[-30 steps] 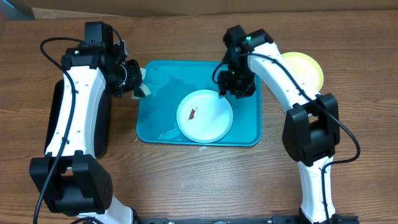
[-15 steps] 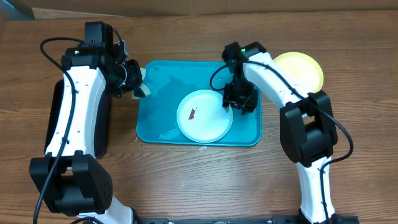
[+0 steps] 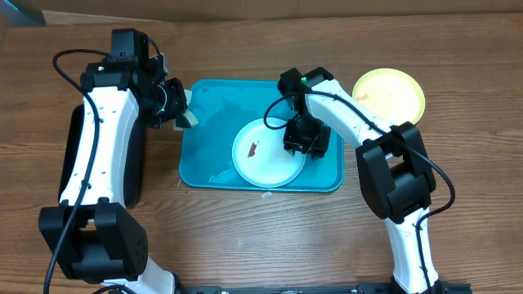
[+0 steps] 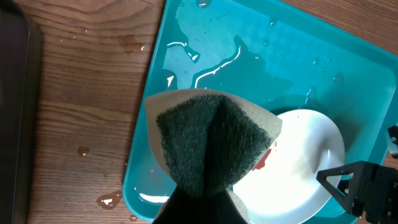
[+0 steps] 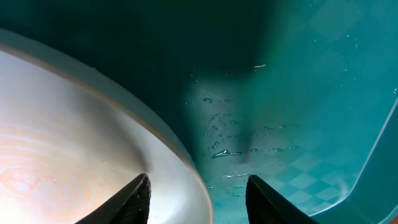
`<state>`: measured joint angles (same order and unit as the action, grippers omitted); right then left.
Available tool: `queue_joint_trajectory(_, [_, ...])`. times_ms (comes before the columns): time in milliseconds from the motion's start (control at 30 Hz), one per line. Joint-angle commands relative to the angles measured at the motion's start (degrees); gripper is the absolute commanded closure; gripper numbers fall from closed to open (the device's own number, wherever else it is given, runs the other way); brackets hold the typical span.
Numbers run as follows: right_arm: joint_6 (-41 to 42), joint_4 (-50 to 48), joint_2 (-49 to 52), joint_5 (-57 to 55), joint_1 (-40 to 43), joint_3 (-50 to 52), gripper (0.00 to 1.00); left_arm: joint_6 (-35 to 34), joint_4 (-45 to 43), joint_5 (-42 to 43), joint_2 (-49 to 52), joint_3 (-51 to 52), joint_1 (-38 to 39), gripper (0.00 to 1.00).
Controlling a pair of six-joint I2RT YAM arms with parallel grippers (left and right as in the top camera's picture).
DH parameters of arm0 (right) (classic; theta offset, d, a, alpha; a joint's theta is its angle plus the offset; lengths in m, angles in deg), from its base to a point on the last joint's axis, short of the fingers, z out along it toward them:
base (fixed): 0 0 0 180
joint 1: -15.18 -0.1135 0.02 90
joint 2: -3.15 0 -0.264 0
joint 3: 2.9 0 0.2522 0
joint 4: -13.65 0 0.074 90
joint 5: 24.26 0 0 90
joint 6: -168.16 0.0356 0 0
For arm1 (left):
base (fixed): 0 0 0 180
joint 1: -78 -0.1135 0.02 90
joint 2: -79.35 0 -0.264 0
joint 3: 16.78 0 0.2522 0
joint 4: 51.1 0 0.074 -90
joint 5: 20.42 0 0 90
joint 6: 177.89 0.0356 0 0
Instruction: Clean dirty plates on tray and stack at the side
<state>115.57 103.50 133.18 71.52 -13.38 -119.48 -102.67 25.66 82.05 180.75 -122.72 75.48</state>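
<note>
Left gripper (image 3: 178,108) is clamped on a folded sponge (image 4: 208,143), green scouring side out, and hangs over the tray's (image 3: 221,106) left edge.

Tray is wet, with water pooled in the top-left corner and drops on the table (image 4: 93,74) beside it.

White plate (image 3: 268,153) lies flat in the tray, right of centre, with a reddish smear (image 3: 252,149) on its left half.

Right gripper (image 5: 199,179) is low at that plate's right rim. Its jaws are apart, one finger (image 5: 138,198) over the plate and the other over the tray floor. Rim sits between them, not pinched.

Yellow-green plate (image 3: 391,91) sits on the table right of the tray. Black tray (image 4: 12,93) lies far left.
</note>
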Motion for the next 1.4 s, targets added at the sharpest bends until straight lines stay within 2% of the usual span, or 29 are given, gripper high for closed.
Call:
queue_joint_trajectory(0, [-0.68, -0.22, -0.17, -1.25, -0.17, 0.31, 0.49, 0.68, 0.13, 1.11, 0.48, 0.33, -0.35, 0.96])
queue_joint_trajectory(267, [-3.34, -6.71, -0.17, 5.81, 0.44, 3.61, 0.51, 0.7, 0.24, 1.11, 0.48, 0.33, -0.35, 0.96])
queue_joint_trajectory(467, [-4.9, -7.32, -0.17, 5.79, 0.66, 5.46, 0.53, 1.11, 0.24, 1.11, 0.48, 0.33, -0.35, 0.96])
queue_joint_trajectory(633, [-5.99, -8.79, -0.17, 5.88, 0.66, 5.97, 0.66, 1.09, 0.0, 1.14, 0.48, 0.33, -0.35, 0.96])
queue_joint_trajectory(700, [-5.99, -8.79, -0.17, 5.88, 0.66, 5.97, 0.77, 1.09, 0.0, 1.16, 0.48, 0.33, -0.35, 0.96])
queue_joint_trajectory(867, [-7.89, -9.7, -0.17, 5.86, 0.66, 5.97, 0.88, 1.11, -0.24, 3.19, 0.48, 0.33, -0.33, 0.96])
queue_joint_trajectory(933, [-9.33, -10.62, -0.17, 5.88, 0.66, 5.97, 0.96, 1.44, -0.55, 4.46, 0.48, 0.33, -0.04, 0.95])
queue_joint_trajectory(1100, [-14.4, -14.62, -0.15, 5.92, 0.66, 5.97, 0.96, 6.54, -1.88, 9.77, 0.48, 1.01, 2.4, 0.96])
queue_joint_trajectory(1233, [-20.72, -17.42, -0.15, 7.43, 0.59, 5.97, 0.96, 7.1, -5.46, 9.81, 0.48, 4.11, 5.92, 0.96])
queue_joint_trajectory(1367, [-22.43, -18.64, -0.15, 7.17, 0.72, 5.97, 0.96, 6.47, -10.93, 9.77, 0.48, 9.14, 9.4, 0.96])
